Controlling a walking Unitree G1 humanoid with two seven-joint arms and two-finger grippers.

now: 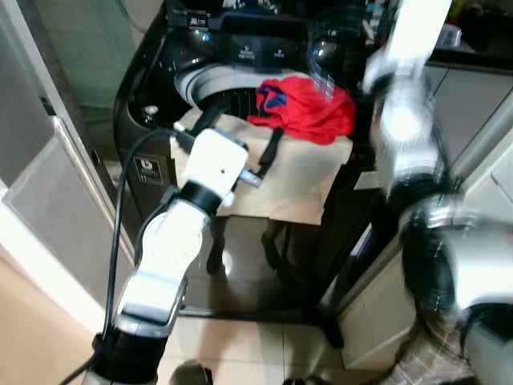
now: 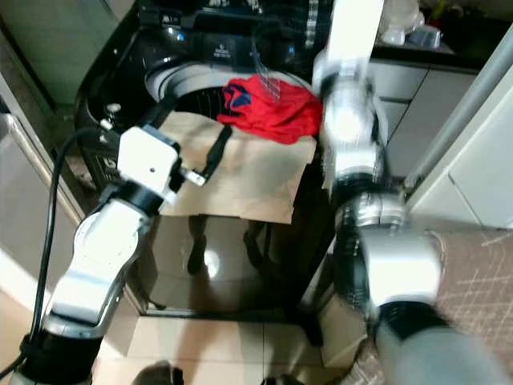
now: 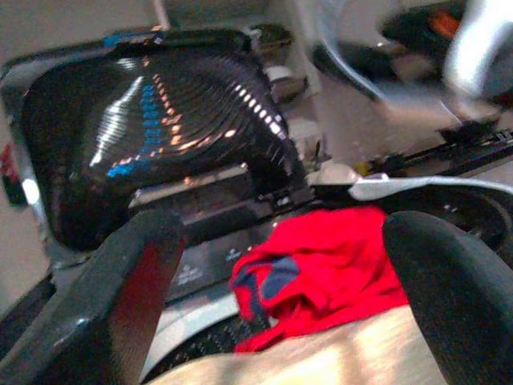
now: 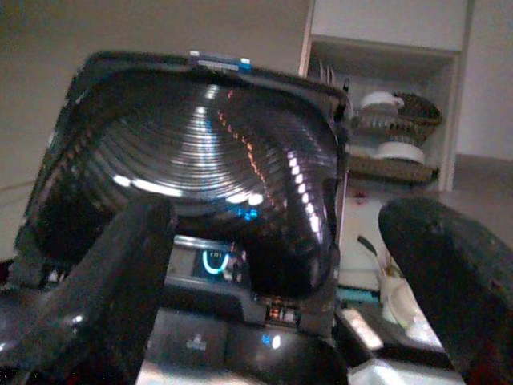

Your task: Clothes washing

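Looking down from the head cameras, the washing machine [image 1: 152,112] has its lid [image 4: 192,176] up, with a red shirt [image 1: 309,108] on the drum's rim, lying partly on a beige cloth [image 1: 280,180]. The left gripper [image 1: 240,136] sits over that cloth, fingers spread. Left wrist view: red shirt just ahead between the open fingers [image 3: 132,265]. Right wrist view: right gripper [image 4: 280,265] also spread wide, facing the lid.

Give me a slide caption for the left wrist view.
Open left gripper facing a red garment on beige cloth at the washing machine's opening, lid raised.
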